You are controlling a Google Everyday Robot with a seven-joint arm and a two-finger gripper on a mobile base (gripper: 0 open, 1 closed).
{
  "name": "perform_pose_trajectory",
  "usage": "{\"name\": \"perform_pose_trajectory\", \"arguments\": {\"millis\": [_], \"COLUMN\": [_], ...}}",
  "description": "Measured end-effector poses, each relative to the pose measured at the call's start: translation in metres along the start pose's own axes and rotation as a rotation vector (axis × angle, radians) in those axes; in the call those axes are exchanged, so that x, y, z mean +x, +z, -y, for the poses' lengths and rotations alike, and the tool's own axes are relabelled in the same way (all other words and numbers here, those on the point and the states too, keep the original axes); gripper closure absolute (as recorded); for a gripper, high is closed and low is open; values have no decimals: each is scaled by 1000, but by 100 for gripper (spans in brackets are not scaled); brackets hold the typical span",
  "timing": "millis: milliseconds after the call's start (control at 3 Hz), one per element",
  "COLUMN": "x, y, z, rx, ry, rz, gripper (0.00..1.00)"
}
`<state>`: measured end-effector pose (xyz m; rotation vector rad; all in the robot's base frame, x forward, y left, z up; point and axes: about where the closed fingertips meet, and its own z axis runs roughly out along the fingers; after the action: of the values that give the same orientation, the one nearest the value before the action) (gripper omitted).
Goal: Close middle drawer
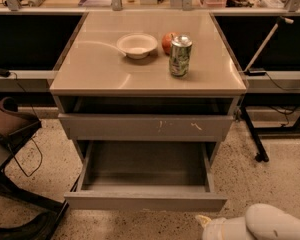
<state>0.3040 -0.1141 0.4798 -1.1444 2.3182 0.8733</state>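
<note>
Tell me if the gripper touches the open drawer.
Cannot tell. Camera view puts the gripper low right, just under the drawer front; no plain gap.

No text, brand, number or sign can be read anywhere. The can [180, 55], standing on the bench [105, 69] towards its right edge, carries green and white print, but no word of it is legible. The drawer front [145, 127] just under the bench's front edge shows small white marks, which are scratches and form no letters. The tool [207, 224], low in front of the bench's front right corner, shows no marking.
</note>
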Motion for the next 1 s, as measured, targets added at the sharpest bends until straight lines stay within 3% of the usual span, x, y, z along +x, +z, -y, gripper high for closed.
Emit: {"name": "perform_pose_trajectory", "arguments": {"millis": [667,1000], "x": [11,7], "y": [71,74], "z": [98,108], "rx": [129,146], "ry": [140,143], "rz": [-66,-68], "gripper": [0,0]}}
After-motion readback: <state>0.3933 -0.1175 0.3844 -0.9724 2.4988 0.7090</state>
